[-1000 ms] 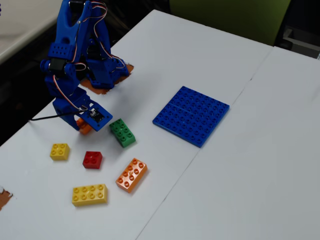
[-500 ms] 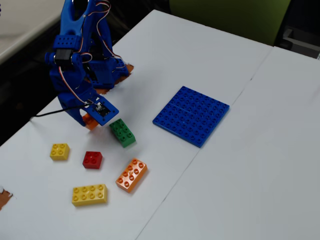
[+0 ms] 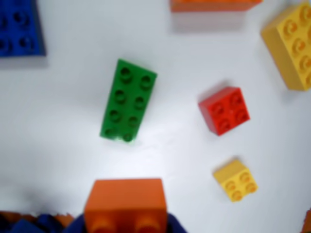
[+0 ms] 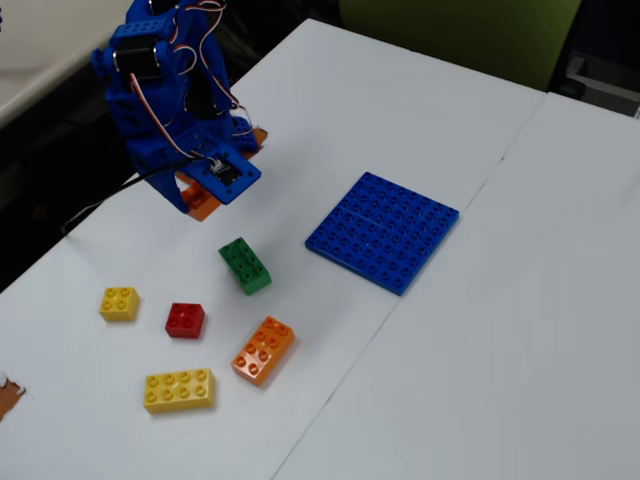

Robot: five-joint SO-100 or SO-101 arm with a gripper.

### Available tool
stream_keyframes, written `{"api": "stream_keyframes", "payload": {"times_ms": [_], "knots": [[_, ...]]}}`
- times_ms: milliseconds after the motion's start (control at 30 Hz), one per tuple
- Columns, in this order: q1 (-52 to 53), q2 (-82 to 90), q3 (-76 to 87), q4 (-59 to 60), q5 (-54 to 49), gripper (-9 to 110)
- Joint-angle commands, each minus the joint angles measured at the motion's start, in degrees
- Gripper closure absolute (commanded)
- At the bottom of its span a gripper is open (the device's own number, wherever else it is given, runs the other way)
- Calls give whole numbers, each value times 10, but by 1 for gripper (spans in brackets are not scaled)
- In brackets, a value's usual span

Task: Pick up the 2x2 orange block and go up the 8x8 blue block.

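Note:
My blue gripper (image 4: 200,202) is shut on the 2x2 orange block (image 4: 205,208) and holds it in the air above the table's left part. In the wrist view the orange block (image 3: 126,201) fills the bottom centre, with blue jaw parts on both sides of it at the gripper (image 3: 126,221). The 8x8 blue block (image 4: 383,230) lies flat on the white table to the right of the arm, well apart from the gripper. Only a corner of that blue block (image 3: 19,26) shows at the wrist view's top left.
Below the gripper lies a green 2x4 brick (image 4: 245,265) (image 3: 129,99). Further toward the front are a red brick (image 4: 185,319), a small yellow brick (image 4: 119,302), a long yellow brick (image 4: 179,389) and a long orange brick (image 4: 263,349). The table's left edge runs close to the arm.
The gripper has risen off the table with the orange block in it and shifted up and to the right in the fixed view. The other bricks have not moved.

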Motion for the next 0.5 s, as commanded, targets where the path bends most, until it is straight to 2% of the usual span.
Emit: {"api": "stream_keyframes", "payload": {"times_ms": [0,167,467], "knots": [[-36,-5,-68,33,25,101],[-83,-26,-123,63,55,101],[-193,-61,-188,71,168,101]]}}
